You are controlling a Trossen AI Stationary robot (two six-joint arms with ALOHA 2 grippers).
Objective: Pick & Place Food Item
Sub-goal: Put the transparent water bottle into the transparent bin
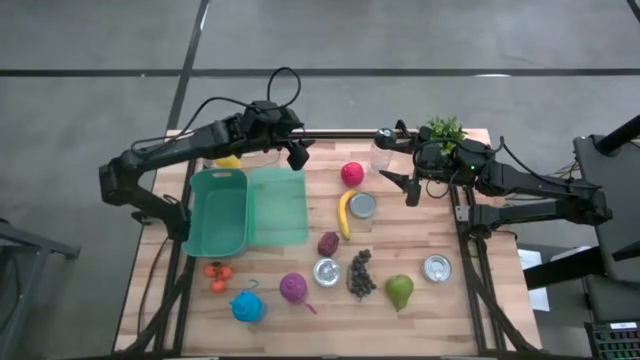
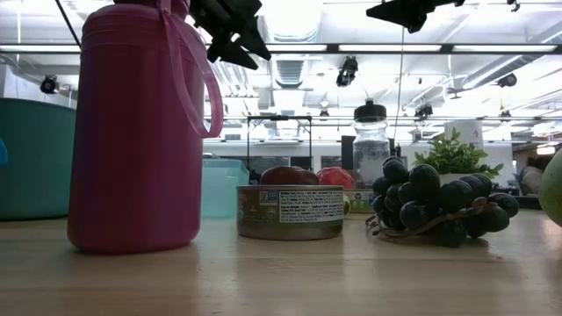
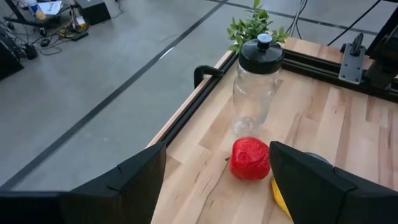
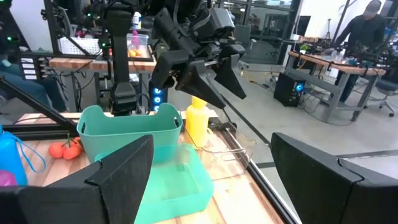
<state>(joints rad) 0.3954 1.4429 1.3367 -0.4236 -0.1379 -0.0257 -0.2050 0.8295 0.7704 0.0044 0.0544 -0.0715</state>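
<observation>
Your left gripper's fingers (image 3: 143, 180) are spread wide and empty, hovering above the far edge of the wooden worktop (image 1: 420, 235). Just ahead of the left gripper (image 1: 297, 153) lies the red round apple-like food item (image 3: 250, 158), beside a clear plastic jar with a black lid (image 3: 256, 84). It looks light, smooth and likely slippery; grip across its widest middle. Your right gripper (image 1: 408, 187) also hangs open, near the jar.
</observation>
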